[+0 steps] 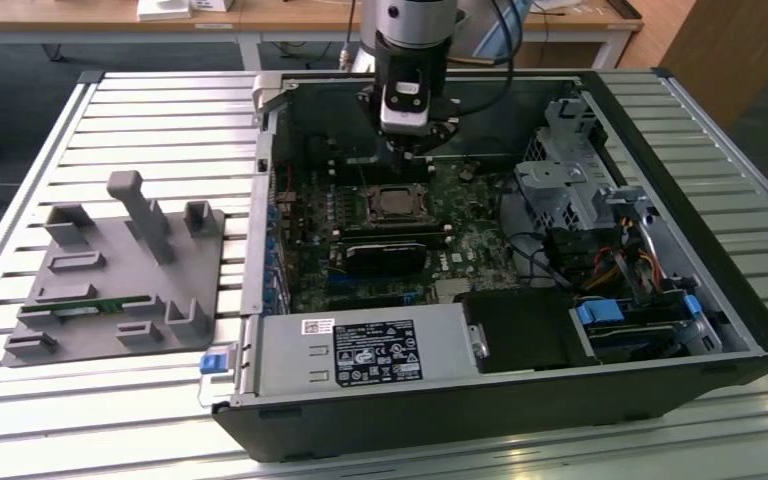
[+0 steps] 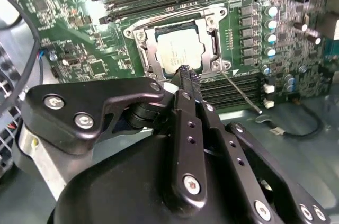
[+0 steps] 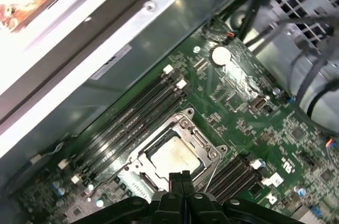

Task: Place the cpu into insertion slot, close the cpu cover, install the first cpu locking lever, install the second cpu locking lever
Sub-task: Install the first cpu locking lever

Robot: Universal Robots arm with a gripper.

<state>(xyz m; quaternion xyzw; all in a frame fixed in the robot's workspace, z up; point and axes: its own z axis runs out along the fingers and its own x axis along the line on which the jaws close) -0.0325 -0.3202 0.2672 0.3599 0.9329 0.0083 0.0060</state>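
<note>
Black metal hand (image 1: 407, 160), clenched shut, is hovering upper centre of exterior view, silvery square cpu (image 1: 394, 203) just below in frame.

Lighting: even outside, shaded inside, local glare.
In the exterior view the desk (image 1: 157, 110) slats are bright while the computer case (image 1: 491, 420) interior lies in shade; in the first wrist view the case rim burns out white, and the cpu (image 3: 175, 155) top reflects pale in both wrist views.
</note>
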